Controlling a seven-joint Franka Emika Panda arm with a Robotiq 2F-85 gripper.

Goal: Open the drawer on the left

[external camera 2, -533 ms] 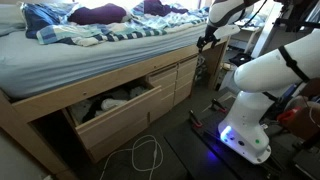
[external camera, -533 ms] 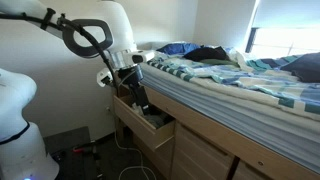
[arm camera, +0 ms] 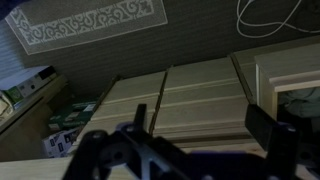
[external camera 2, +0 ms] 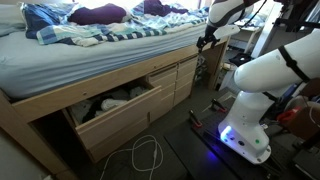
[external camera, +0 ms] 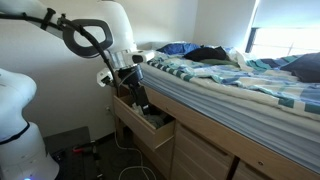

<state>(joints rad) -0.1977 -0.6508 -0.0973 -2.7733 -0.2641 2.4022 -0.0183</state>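
The drawer point(external camera 2: 112, 112) is wide, shallow and light tan. It stands pulled out from under the bed, with white and dark clothes showing inside. My gripper point(external camera 2: 206, 39) hangs at the bed's far end, well apart from that drawer. In an exterior view my gripper point(external camera: 137, 92) only appears in line with the same pulled-out drawer point(external camera: 152, 128). In the wrist view my gripper point(arm camera: 203, 125) is open and empty, with its dark fingers point(arm camera: 266, 126) spread over closed tan wooden fronts point(arm camera: 190, 95).
The bed point(external camera 2: 90, 40) carries a striped blue blanket and rumpled clothes. A white cable point(external camera 2: 148, 155) loops on the floor before the drawer. The white robot base point(external camera 2: 250, 100) stands by the bed's end. A patterned rug point(arm camera: 90, 25) and a green-white box point(arm camera: 70, 125) lie on the floor.
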